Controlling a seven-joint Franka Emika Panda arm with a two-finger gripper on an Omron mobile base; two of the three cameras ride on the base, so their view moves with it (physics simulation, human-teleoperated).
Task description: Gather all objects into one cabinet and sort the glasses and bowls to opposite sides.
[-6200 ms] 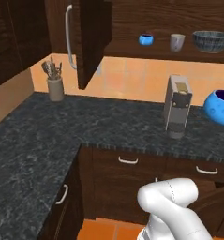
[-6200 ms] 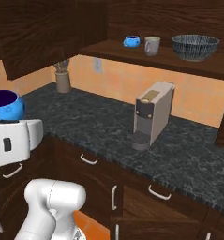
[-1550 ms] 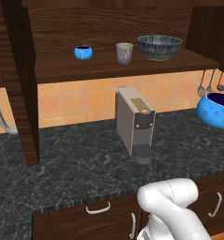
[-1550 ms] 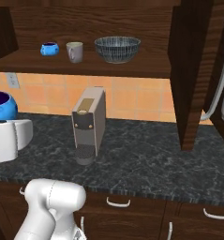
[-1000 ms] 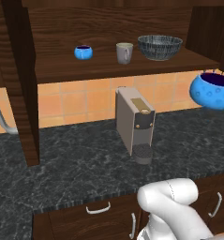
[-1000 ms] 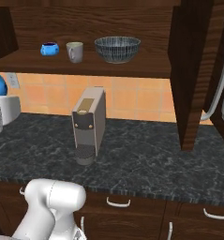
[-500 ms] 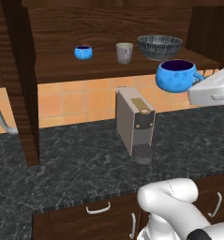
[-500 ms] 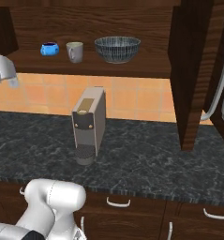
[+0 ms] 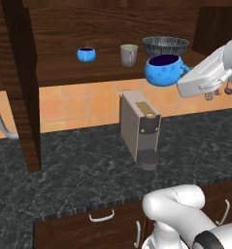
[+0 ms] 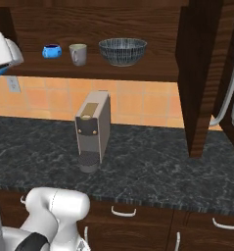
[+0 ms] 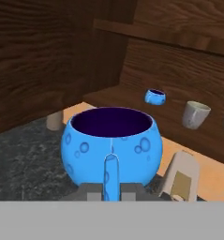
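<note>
My gripper (image 9: 182, 72) is shut on the handle of a glossy blue bowl (image 9: 163, 71) and holds it upright in the air, in front of the cabinet shelf (image 9: 88, 74) and below the wide dark striped bowl (image 9: 165, 46). In the hand view the held bowl (image 11: 111, 145) sits right above the fingers (image 11: 111, 176). On the shelf stand the other small blue bowl (image 9: 86, 54), the grey-beige tumbler (image 9: 128, 55) and the dark bowl, left to right. The right base view shows them too: blue bowl (image 10: 52, 50), tumbler (image 10: 79, 54), dark bowl (image 10: 122, 51).
The coffee machine (image 9: 139, 124) stands on the dark stone counter (image 9: 78, 170), lower than the held bowl and off to one side of it. Open cabinet doors (image 10: 201, 73) flank the shelf on both sides, each with a curved grey handle (image 10: 228, 83). Drawers run below the counter.
The base drove along the counter to face the open cabinet. Since then the arm has carried the blue bowl up and leftwards from the right side to the front of the shelf.
</note>
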